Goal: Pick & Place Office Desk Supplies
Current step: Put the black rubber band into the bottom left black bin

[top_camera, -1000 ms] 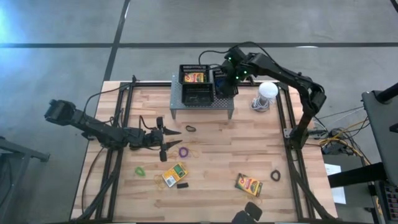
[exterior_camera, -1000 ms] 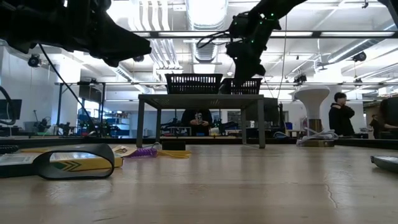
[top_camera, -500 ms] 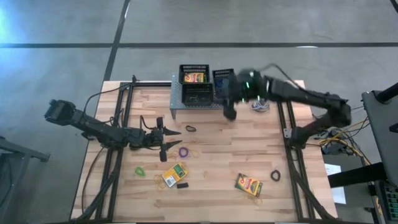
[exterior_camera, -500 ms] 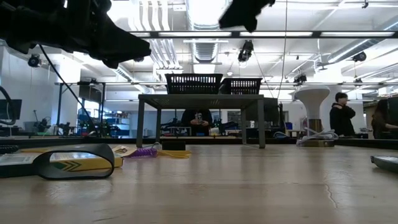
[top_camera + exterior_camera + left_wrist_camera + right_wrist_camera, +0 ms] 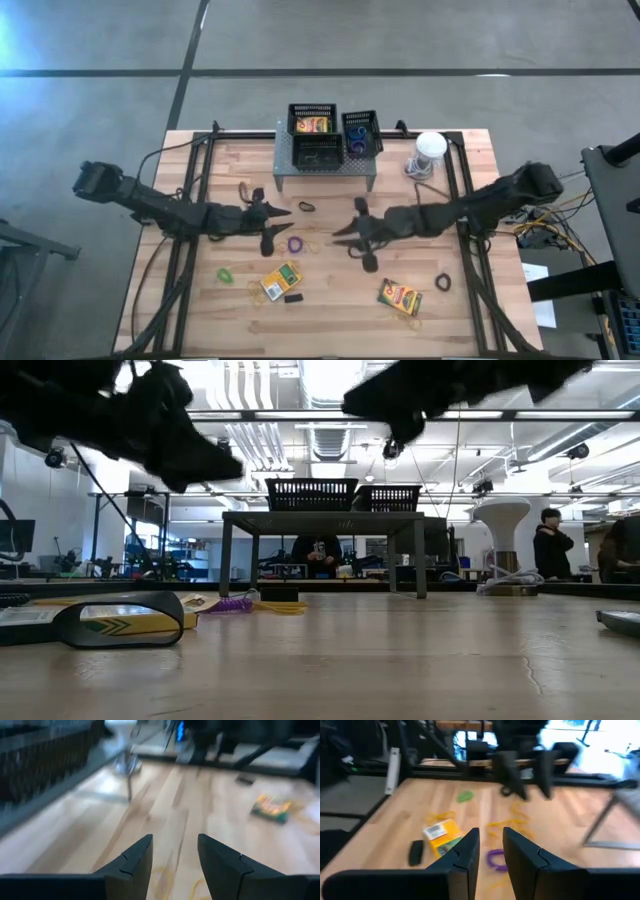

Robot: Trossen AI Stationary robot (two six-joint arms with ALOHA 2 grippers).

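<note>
Grey perforated shelf (image 5: 325, 172) at the table's (image 5: 480, 320) far edge – white round thing w/ coiled cord (image 5: 428, 150) just right of it. Person (image 5: 548, 550) standing in bkgd.

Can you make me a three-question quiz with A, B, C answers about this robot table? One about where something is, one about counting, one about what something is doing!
1. Where are the small black lattice baskets?
A. On top of the grey perforated metal shelf
B. On the floor
C. Under the table

2. How many small yellow-orange crayon boxes lie on the light wooden table itself?
A. None
B. Two
C. Five

3. What is the right gripper doing?
A. Holding a basket
B. Pressing on the shelf
C. Hanging empty near the table's middle

Answers:
1. A, the high view shows them sitting on the shelf at the table's far edge.
2. B, one box lies left of the other.
3. C, its wrist view shows nothing between its fingers.
</note>
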